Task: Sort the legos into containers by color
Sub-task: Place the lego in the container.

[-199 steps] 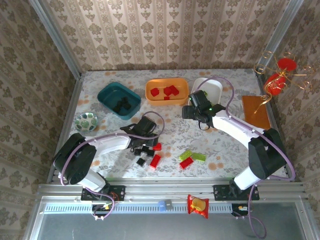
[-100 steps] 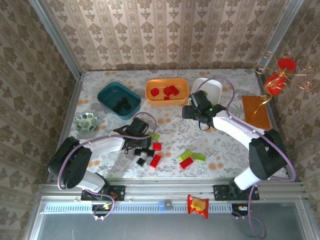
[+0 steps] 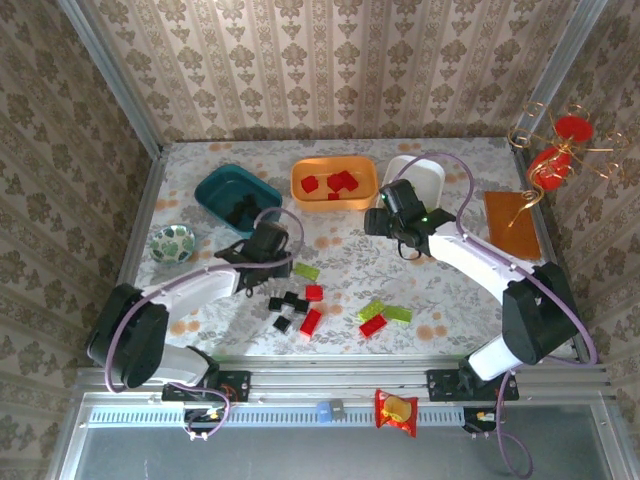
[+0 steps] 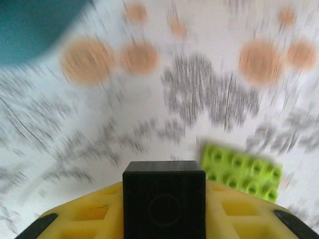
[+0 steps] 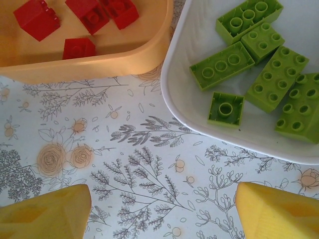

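A black brick is being gripped between the yellow fingers of the left gripper, which is clenched on it. That gripper is being held above the flowered table, on the near-left side of the orange tray, just off the near corner of the teal tray that is standing to the left of the orange tray. In the left wrist view, which is being blurred by motion, a lime green brick is being shown on the table just beyond the held brick.

The right gripper is being held released, its yellow fingers spread wide with nothing between them. It is being positioned over bare table just near-right of the orange tray, by the gap between that tray and the white tray on its right.

Red bricks are being carried in the orange tray, and green bricks in the white tray. Loose bricks, black, red and green, are being left scattered on the table well to the near side of the orange tray.
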Robot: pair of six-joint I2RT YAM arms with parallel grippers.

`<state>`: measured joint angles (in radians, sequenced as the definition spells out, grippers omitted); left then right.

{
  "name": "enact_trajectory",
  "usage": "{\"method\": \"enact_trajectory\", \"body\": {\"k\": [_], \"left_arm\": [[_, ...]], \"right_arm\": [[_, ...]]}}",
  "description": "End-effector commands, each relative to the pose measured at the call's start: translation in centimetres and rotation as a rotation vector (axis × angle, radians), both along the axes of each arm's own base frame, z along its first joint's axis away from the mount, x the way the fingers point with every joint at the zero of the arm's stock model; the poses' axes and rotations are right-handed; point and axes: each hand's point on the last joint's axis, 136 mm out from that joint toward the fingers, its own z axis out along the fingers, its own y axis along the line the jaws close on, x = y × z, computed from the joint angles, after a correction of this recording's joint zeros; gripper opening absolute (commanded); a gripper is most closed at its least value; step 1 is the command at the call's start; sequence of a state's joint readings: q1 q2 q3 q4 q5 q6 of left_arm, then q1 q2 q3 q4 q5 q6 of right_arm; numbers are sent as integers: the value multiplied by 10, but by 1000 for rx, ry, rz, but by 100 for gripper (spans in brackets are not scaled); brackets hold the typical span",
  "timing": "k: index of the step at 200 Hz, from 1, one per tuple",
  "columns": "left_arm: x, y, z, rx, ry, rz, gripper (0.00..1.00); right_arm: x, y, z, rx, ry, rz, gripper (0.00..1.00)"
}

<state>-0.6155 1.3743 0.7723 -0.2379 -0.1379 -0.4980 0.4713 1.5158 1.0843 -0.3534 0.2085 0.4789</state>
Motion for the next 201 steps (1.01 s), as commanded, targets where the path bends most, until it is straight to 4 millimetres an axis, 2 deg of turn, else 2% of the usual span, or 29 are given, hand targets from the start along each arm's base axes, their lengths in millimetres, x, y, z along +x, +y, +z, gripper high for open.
{"method": "enact_trajectory", "body": {"k": [1,18,27,32,47,77,89,94,114,136,163,181,183,201], "left_arm": [[44,14,57,-9,-178,86,36],[76,34,73,22,-242,172,37],[91,40,74,16,-245,205,37],[103,55,73,16,-243,249,37],[125,74,65,3,-225,318,36],[156,106,51,-11,-188,409,36],[168,113,48,-13,-173,426,37],[171,115,46,-12,-165,428,38],[184,120,45,-4,-148,435,52],[189,118,59,-31,-169,428,70],[183,105,91,-121,-227,407,82],[169,86,116,-174,-275,360,87],[166,84,119,-178,-280,354,87],[140,61,134,-208,-321,294,95]], "right_arm": [[-6,4,7,26,-13,1,78],[-8,5,5,26,-6,5,78],[-11,5,4,26,-1,6,78],[-12,5,3,27,2,5,78],[-19,6,1,34,8,10,78],[-38,15,-1,58,21,53,78],[-48,21,-10,60,42,81,78],[-52,25,-2,82,21,97,78],[-71,42,-8,136,39,171,78],[-90,64,-15,178,68,262,79],[-107,89,-22,180,98,351,79],[-113,108,-25,182,111,408,79],[-114,110,-31,174,127,412,79],[-120,131,-42,165,160,468,80]]}}
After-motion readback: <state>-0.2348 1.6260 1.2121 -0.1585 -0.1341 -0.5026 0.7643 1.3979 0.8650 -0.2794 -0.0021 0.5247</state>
